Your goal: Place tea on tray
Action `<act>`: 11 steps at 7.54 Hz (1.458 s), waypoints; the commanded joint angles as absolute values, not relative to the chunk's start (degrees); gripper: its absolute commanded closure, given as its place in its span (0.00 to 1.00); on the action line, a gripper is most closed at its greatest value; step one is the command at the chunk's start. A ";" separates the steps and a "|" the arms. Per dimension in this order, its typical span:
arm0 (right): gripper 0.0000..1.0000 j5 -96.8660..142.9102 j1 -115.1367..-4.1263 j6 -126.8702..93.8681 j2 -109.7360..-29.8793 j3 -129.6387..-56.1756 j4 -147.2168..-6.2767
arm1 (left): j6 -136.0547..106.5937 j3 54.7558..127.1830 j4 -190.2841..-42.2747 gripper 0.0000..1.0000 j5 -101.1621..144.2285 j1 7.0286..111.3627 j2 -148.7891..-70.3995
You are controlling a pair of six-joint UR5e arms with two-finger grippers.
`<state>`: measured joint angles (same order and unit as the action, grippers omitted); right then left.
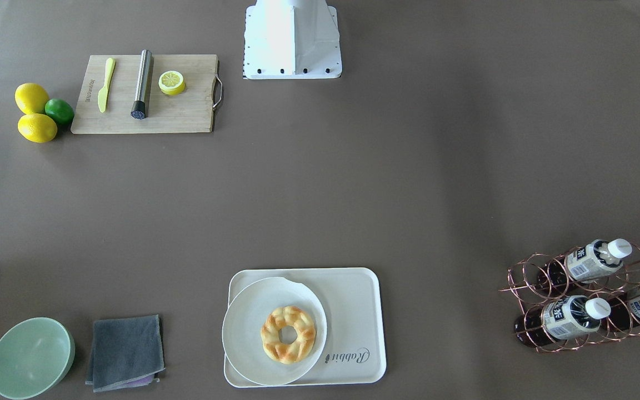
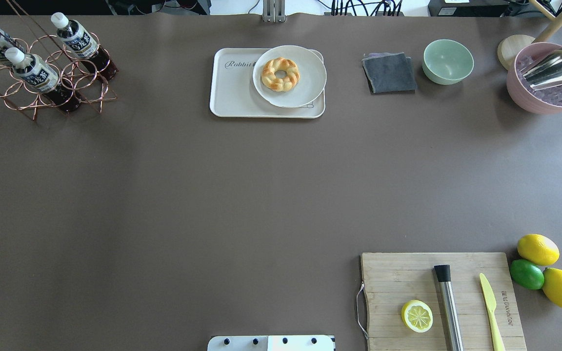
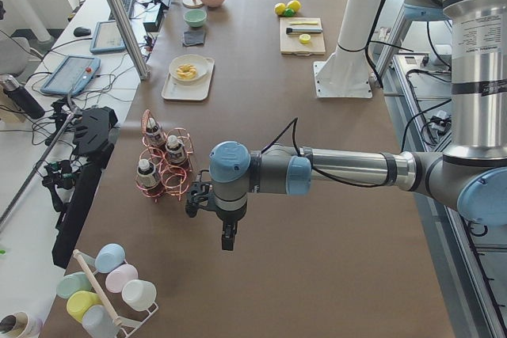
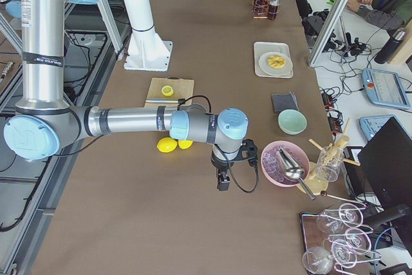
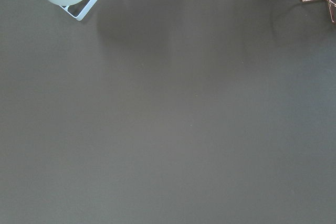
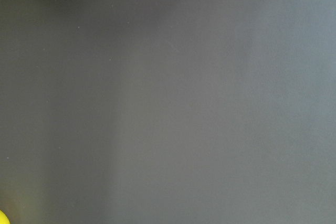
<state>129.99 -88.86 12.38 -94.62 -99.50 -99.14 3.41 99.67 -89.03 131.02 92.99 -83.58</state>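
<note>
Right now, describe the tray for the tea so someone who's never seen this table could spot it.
On the brown table, look along the edge farthest from the robot's base, left of the folded grey cloth in the overhead view. The tray is the cream-white rounded rectangle under a round plate with a braided pastry; only it carries grey "Rabbit" script.

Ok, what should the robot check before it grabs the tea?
1. The tea ready: ok, three bottles sit in the rack, caps on.
2. Room on the tray: ok, the plate fills one end, the lettered end is bare.
3. The left hand near the rack: ok, beside it, apart.
4. The left hand open: cannot tell.
5. The right hand out of the way: ok, by the pink bowl.
</note>
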 commanded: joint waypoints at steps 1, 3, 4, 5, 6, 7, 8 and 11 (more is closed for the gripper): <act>0.00 129.99 -88.86 12.48 -94.83 -99.67 -99.14 | 3.25 99.23 -88.95 0.02 130.96 92.99 -83.58; 0.00 129.99 -88.86 12.65 -95.10 -99.67 -99.14 | 2.90 99.40 -88.86 0.02 131.31 92.90 -84.19; 0.00 130.08 -88.86 12.66 -95.18 -99.75 -99.14 | 2.81 99.67 -88.86 0.02 131.48 92.90 -84.55; 0.00 129.99 -88.86 12.66 -95.19 -99.67 -99.14 | 3.07 99.06 -92.25 0.02 131.40 92.90 -86.03; 0.00 130.08 -88.86 12.66 -95.27 -99.75 -99.14 | 3.34 98.18 -96.37 0.02 131.40 92.90 -87.00; 0.00 130.08 -88.86 12.74 -95.27 -99.76 -99.14 | 3.25 98.00 -96.85 0.02 131.48 92.90 -86.40; 0.00 129.99 -88.94 12.74 -95.27 -99.67 -99.14 | 2.99 98.17 -96.86 0.02 131.57 92.90 -86.31; 0.00 130.08 -88.86 12.74 -95.36 -99.49 -99.23 | -4.59 99.22 -106.57 0.02 135.26 92.90 -86.83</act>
<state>130.00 -88.88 12.74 -95.28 -99.50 -99.14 2.54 98.85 -100.23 133.33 92.90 -86.29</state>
